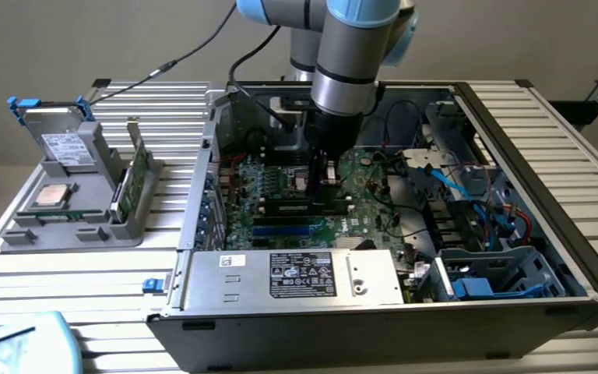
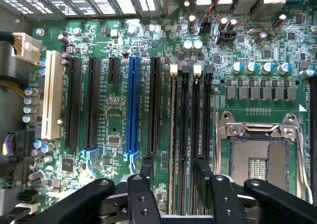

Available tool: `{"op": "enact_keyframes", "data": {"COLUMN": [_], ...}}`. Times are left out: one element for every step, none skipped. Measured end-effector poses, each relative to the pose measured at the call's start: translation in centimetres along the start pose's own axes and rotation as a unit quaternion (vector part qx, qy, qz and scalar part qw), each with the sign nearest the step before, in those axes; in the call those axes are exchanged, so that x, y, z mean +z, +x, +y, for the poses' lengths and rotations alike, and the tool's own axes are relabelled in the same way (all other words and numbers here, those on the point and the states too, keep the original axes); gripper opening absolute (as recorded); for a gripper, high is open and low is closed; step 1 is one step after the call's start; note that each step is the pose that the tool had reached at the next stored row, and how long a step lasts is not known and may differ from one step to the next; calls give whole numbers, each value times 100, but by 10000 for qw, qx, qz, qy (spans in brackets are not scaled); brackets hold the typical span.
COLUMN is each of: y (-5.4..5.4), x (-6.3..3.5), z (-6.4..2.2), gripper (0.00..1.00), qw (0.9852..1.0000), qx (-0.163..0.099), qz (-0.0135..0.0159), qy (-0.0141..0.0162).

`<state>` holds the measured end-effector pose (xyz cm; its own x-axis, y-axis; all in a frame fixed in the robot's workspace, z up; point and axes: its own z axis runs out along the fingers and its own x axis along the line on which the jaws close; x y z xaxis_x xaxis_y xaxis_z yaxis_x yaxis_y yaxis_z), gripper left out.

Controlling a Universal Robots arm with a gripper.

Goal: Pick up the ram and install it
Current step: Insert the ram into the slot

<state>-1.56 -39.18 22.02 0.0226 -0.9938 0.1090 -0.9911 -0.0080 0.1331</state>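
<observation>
The case (image 1: 382,335) fills the exterior view's centre, with the motherboard (image 2: 114,117) inside. Low in the wrist view, the gripper (image 2: 173,162) hangs with fingers spread, grasping nothing. The ram (image 2: 172,130) apparently stands edge-on in a slot between them. Installing looks nearly done, seating unconfirmed.

An open computer case (image 1: 382,335) lay on the slatted table (image 1: 60,273), its green motherboard (image 1: 268,195) exposed beside a silver power supply (image 1: 289,276). At the exterior view's left stood a grey holder (image 1: 71,230) carrying a silver drive (image 1: 65,146). On the board, a blue slot (image 2: 132,105) ran between black ones, near a white slot (image 2: 52,100) and an open processor socket (image 2: 257,157).
</observation>
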Motion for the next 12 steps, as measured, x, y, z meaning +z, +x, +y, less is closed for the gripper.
{"op": "enact_keyframes", "data": {"y": [5,10,14,19,22,22,22,22,22,22,22,22], "x": [-42,-87,-129,-172,-198,-205,-204,-204,-204,-204,-204,-205], "z": [10,20,29,37,41,42,42,42,42,43,43,43], "gripper": [46,46,46,46,46,46,46,44,44,37,31,31], "qw": [10000,10000,10000,10000,10000,10000,10000,10000,10000,10000,10000,10000], "qx": [0,0,0,-1,-1,-1,-2,-1,-1,-1,-1,-1], "qz": [-1,0,0,0,0,0,0,0,-1,-1,0,0], "qy": [0,0,0,0,0,0,1,0,0,0,0,0]}}
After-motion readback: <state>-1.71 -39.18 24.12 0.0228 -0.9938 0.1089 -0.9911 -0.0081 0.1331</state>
